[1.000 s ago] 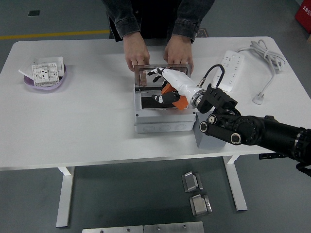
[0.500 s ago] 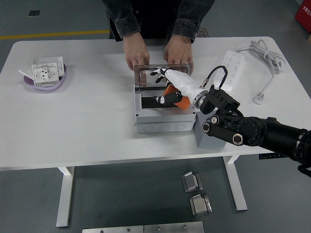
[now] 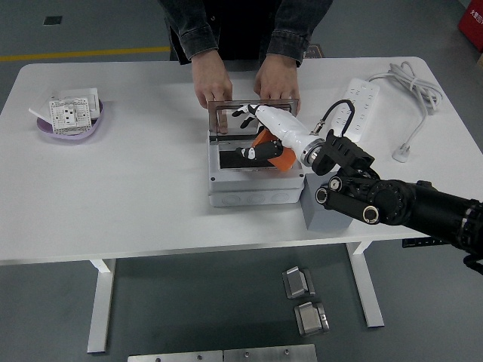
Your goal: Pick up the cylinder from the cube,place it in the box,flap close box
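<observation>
Orange cylinder [image 3: 273,148] still in right hand's [image 3: 260,136] grasp over box [image 3: 255,185], hardly shifted.

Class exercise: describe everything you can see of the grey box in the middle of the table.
The box is a light grey, plastic-looking rectangular case standing near the table's middle. Its brownish transparent lid stands open at the far side, steadied by a person's hands. The robot's right hand reaches over the opening, with something orange beneath it. A grey cube stands at the box's right.
</observation>
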